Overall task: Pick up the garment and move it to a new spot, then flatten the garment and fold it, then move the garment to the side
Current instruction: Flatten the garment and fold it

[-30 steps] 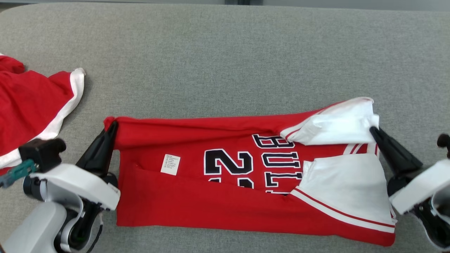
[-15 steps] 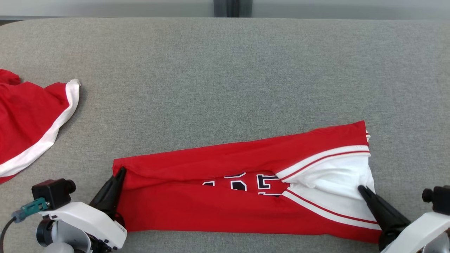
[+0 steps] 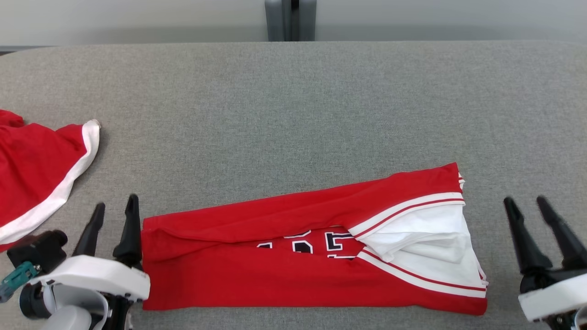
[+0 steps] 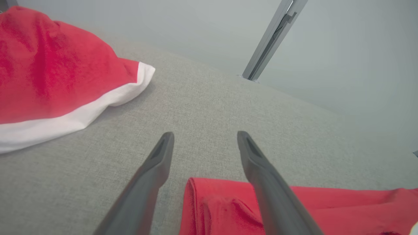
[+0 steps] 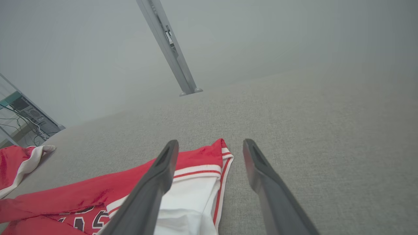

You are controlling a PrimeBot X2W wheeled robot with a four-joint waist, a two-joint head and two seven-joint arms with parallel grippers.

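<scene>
Garment (image 3: pixel 257 279) lies folded lengthwise. Left tool (image 3: pixel 115 202) and right tool (image 3: pixel 524 200) stand spread, empty. Best to grip one end squarely, then fold across.

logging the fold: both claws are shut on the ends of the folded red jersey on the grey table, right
No: the head view shows the left claw and right claw open, beside the ends of the folded red jersey on the grey table, gripping nothing.

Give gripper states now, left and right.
Left gripper: open, holding nothing, at the left end of the jersey.
Right gripper: open, holding nothing, clear of the jersey.
</scene>
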